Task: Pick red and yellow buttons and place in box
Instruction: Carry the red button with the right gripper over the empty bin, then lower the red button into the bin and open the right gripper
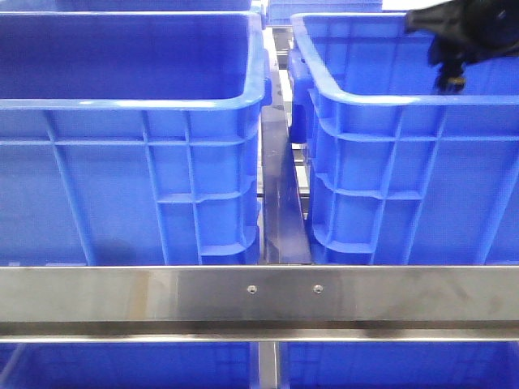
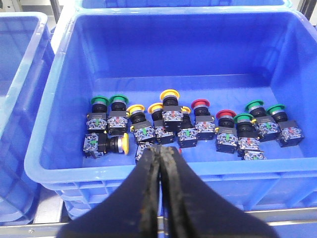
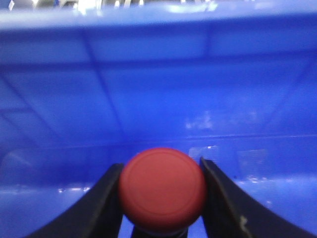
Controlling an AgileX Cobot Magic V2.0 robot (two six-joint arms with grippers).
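Observation:
My right gripper (image 3: 162,191) is shut on a red button (image 3: 162,189), its round cap between the two fingers, inside a blue box (image 3: 158,74). In the front view the right arm (image 1: 462,36) hangs over the right blue box (image 1: 405,162). My left gripper (image 2: 159,153) is shut and empty above the near rim of a blue crate (image 2: 54,148) that holds several red (image 2: 200,105), yellow (image 2: 170,94) and green (image 2: 99,101) buttons on black switch bodies. The left gripper does not show in the front view.
A second blue crate (image 1: 130,138) stands at the front view's left. A steel rail (image 1: 259,296) crosses in front, with a metal divider (image 1: 280,194) between the crates. Another crate (image 2: 20,99) sits beside the button crate.

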